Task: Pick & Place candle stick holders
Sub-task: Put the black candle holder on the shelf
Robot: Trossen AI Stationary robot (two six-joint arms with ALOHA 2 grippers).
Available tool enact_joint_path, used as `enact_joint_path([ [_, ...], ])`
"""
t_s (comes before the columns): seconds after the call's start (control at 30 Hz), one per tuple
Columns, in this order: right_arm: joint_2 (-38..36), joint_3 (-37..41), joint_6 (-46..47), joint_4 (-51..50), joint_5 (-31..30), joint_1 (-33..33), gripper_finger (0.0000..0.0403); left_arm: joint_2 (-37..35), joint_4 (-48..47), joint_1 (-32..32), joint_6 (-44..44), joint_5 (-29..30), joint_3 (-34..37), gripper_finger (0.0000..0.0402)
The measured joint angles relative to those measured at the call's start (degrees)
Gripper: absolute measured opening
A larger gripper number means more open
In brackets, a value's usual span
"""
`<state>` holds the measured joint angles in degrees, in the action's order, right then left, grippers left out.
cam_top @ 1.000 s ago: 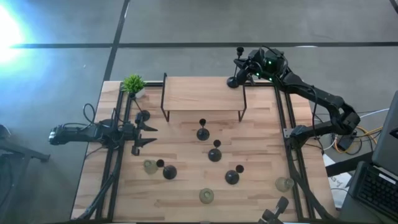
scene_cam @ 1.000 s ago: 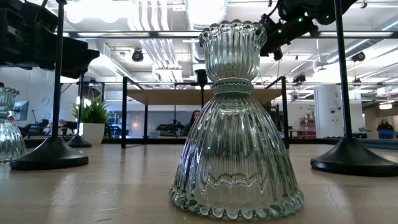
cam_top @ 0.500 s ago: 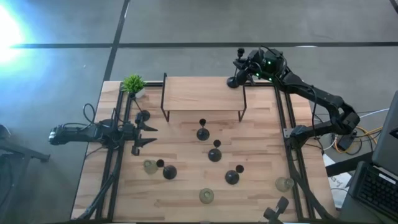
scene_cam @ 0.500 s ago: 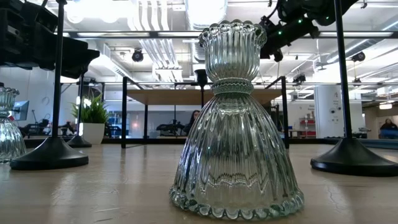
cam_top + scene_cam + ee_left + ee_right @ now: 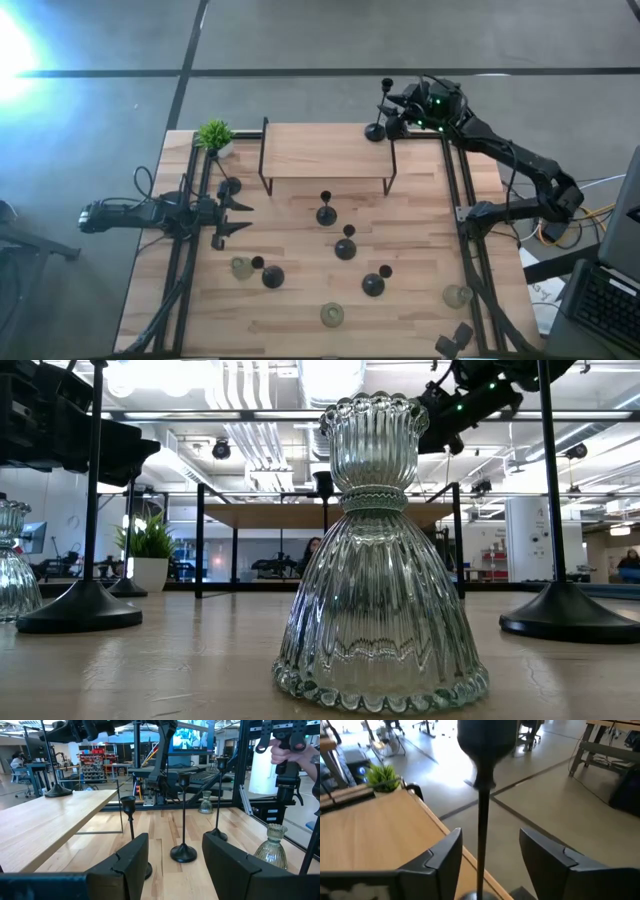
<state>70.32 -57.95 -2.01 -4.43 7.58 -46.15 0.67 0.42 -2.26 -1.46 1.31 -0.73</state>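
A tall black candle stick holder (image 5: 375,130) stands upright on its round base at the far right corner of the raised wooden shelf (image 5: 325,150). My right gripper (image 5: 392,113) is open around it. In the right wrist view its fingers (image 5: 487,837) stand on either side of the thin stem (image 5: 481,810) without touching it. Several more black holders (image 5: 326,213) (image 5: 345,247) (image 5: 373,284) and glass holders (image 5: 241,267) (image 5: 332,315) (image 5: 458,296) stand on the table. My left gripper (image 5: 235,215) waits open at the table's left edge.
A small green potted plant (image 5: 213,135) sits at the far left corner beside the shelf. A ribbed glass holder (image 5: 380,560) fills the low view, with black bases (image 5: 85,605) (image 5: 565,610) on either side of it. Black frame rails run along both table sides.
My right gripper has opened and let go of the tall black holder's stem, staying at the shelf's far right corner. The holder stays upright on the shelf where it was.
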Motion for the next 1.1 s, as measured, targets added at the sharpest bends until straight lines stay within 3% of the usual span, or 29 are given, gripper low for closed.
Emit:
enact_joint_path([
  [0.37, -11.2, -0.1, -3.0, -12.6, 1.6, 0.2, 0.0198, 0.0, 0.0, 0.0, 0.0, 0.0, 0.0, 0.0191],
  [0.67, -19.3, 0.6, -3.0, -26.9, 16.7, 1.6, 0.0174, 0.0, 0.0, 0.0, 0.0, 0.0, 0.0, 0.0191],
  [0.87, -22.4, 2.8, -3.1, -33.0, 18.4, 9.3, 0.0144, 0.0, 0.0, 0.0, 0.0, 0.0, 0.0, 0.0191],
  [1.1, -27.6, 10.5, 1.3, -34.0, 18.3, 23.5, 0.0104, 0.0, 0.0, 0.0, 0.0, 0.0, 0.0, 0.0191],
])
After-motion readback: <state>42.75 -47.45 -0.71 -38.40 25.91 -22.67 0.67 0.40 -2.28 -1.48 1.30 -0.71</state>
